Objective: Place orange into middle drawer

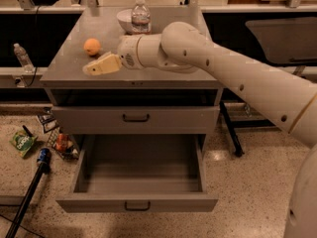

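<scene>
Gripper (100, 65) sits low over the cabinet top (64, 68), left of frame centre, pointing left. Can't tell if it's spread or closed; nothing visibly held. Orange (91, 46) is on the top just above the gripper in frame, near it but apart. Middle drawer (136, 203) is pulled out at the bottom of frame; only its bare grey floor shows. Drawer above (136, 119) is closed. Bowl (123, 20) and water bottle (141, 16) stand at the top's far edge; bowl contents not visible.

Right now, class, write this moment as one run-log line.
pincer: over cabinet top, beside orange | orange: on cabinet top, not held | middle drawer: pulled open
</scene>
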